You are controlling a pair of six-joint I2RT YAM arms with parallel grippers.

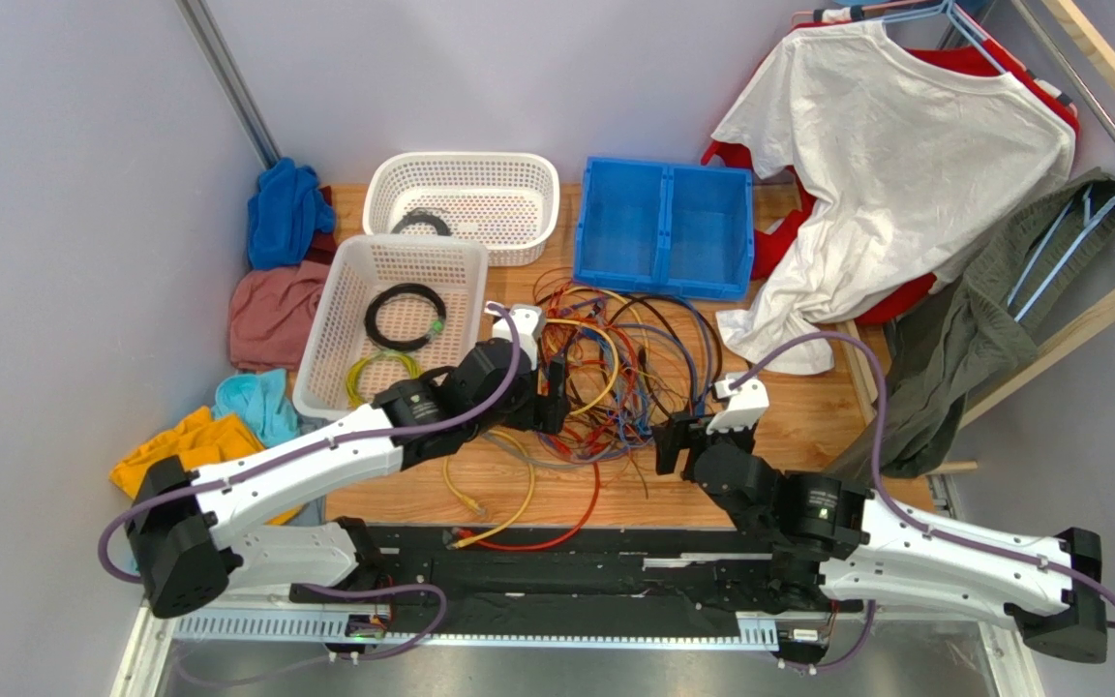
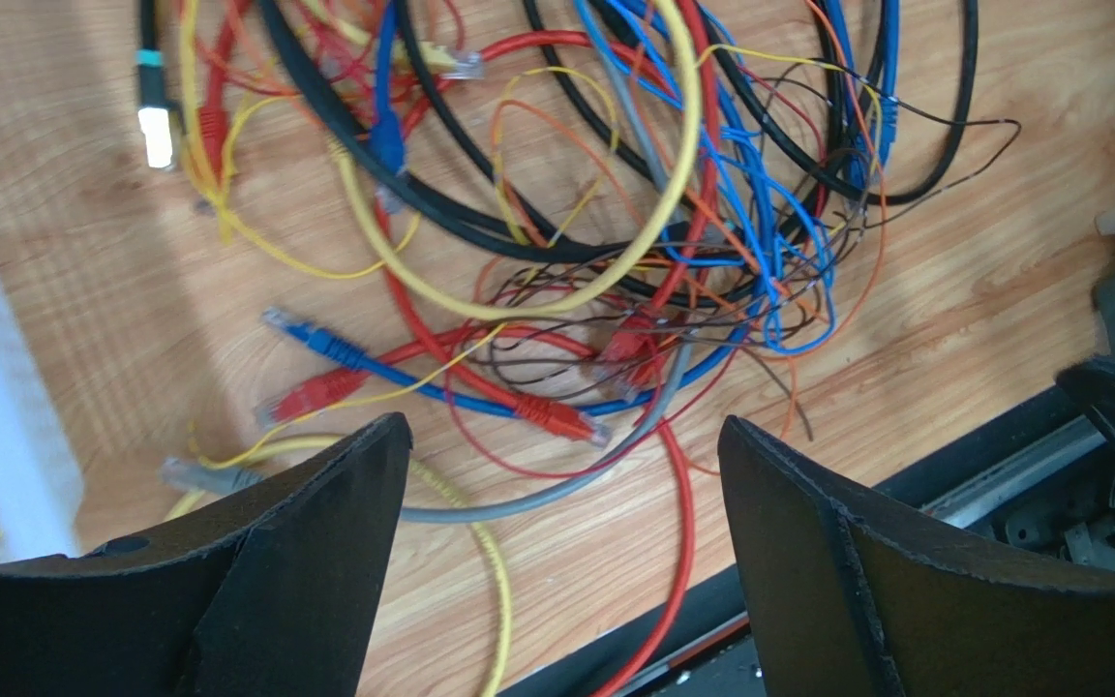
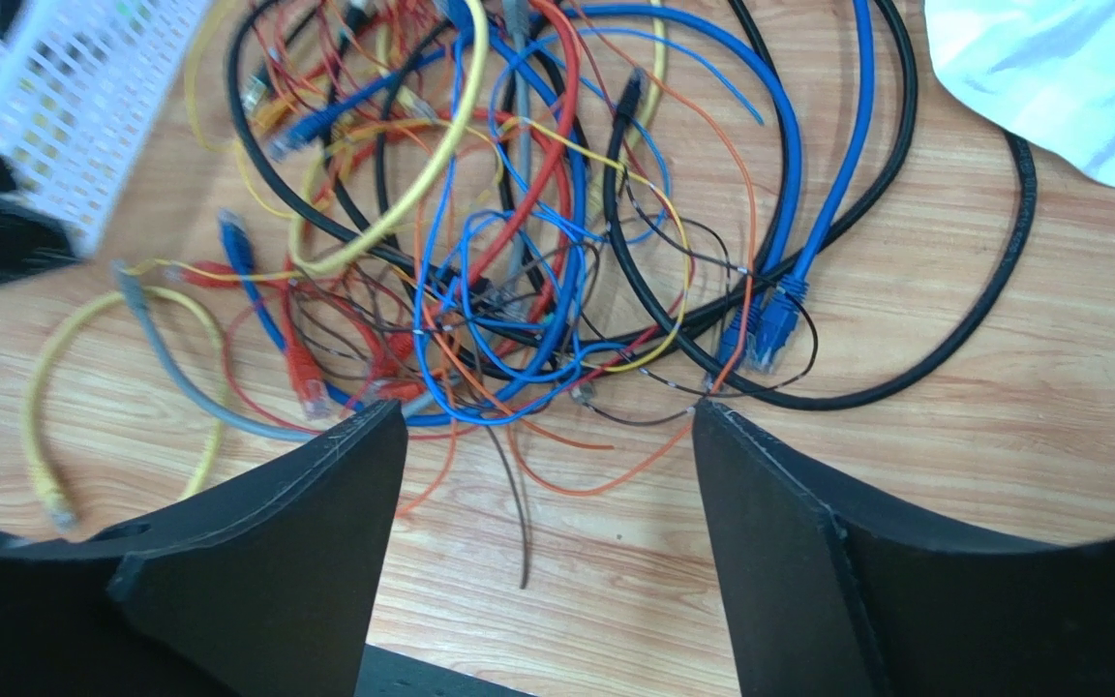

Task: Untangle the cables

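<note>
**Cables knotted at mid-desk, both grippers open**

The cables [image 1: 614,371] lie in one loose knot on the middle of the desk [image 1: 651,501]. Red, orange, yellow, black and blue strands cross over one another, and a yellow and a red strand trail out toward the near edge. Through the left wrist camera I see a red plug [image 2: 556,418] and a blue plug [image 2: 302,334] lying on the wood at the fringe of the knot, with a grey cable [image 2: 520,508] curving beneath them. Through the right wrist camera a pair of blue plugs [image 3: 755,334] sits side by side, just inside a wide black loop [image 3: 956,305] that rings that side of the knot.

My left gripper [image 1: 556,395] is at the left edge of the knot with its fingers spread wide and empty. My right gripper [image 1: 673,443] is at the near right edge, likewise wide open and holding nothing. From these views I cannot tell whether either one touches a strand.

Just left of the knot stands a white basket [image 1: 319,341] with a black coil [image 1: 369,317] in it, and a second white basket [image 1: 520,204] stands behind it. A blue bin [image 1: 622,218] sits at the far side of the desk. A white T-shirt [image 1: 883,160] hangs to the right — its hem reaches the desk beside the cables — with a green garment [image 1: 971,349] below it. Off the left side lies a heap of clothes [image 1: 276,312] in blue, pink, pale blue and yellow.
</note>
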